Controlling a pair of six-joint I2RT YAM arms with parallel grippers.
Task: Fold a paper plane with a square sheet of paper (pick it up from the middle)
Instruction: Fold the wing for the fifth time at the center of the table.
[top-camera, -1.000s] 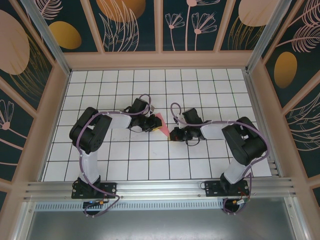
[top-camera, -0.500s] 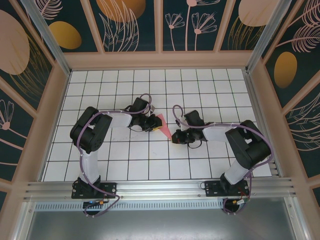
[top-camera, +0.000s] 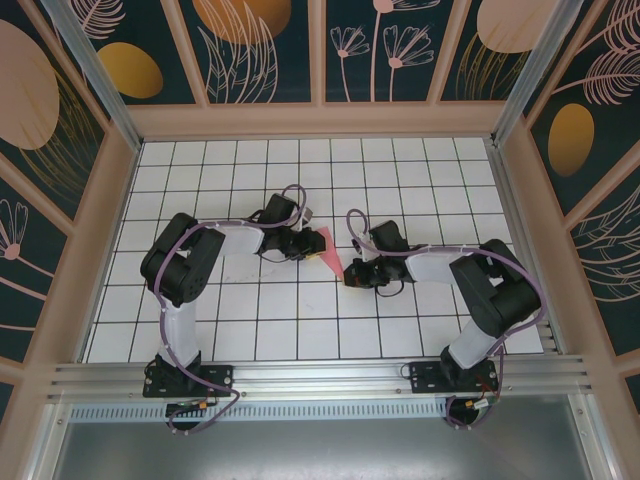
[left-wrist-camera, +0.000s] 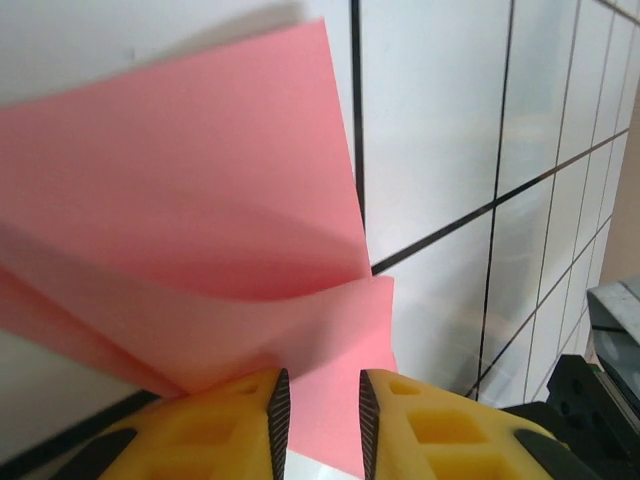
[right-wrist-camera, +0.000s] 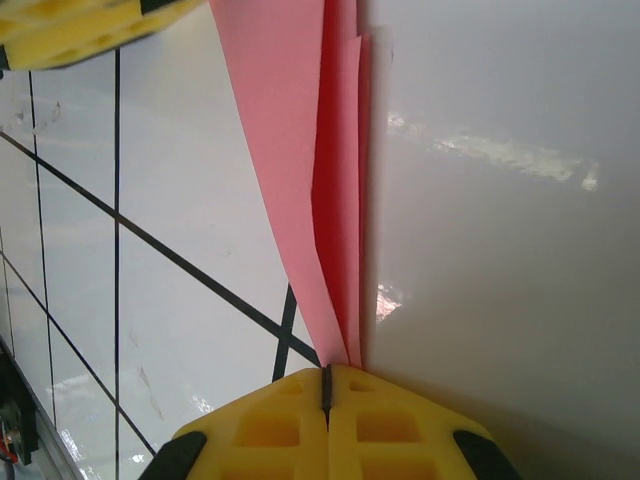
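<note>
Pink paper (top-camera: 326, 243) is pinched by the clenched right gripper (right-wrist-camera: 327, 372). Its edge is straddled by the parted left gripper (left-wrist-camera: 320, 388).

Bright even light, glare streaking the table (right-wrist-camera: 500, 160), pink paper (left-wrist-camera: 200, 200) blurred up close.

PLACE: enclosed robot test cell, lab-type | SURFACE: white tabletop (top-camera: 300, 340) ruled in a black grid | WALLS: wood-framed dark panels (top-camera: 260, 50) printed with flowers and leaves at 9, 12 and 3 o'clock | RIG: aluminium rail (top-camera: 320, 378) at 6 o'clock, left arm (top-camera: 180, 270) and right arm (top-camera: 490, 290) bolted on
</note>
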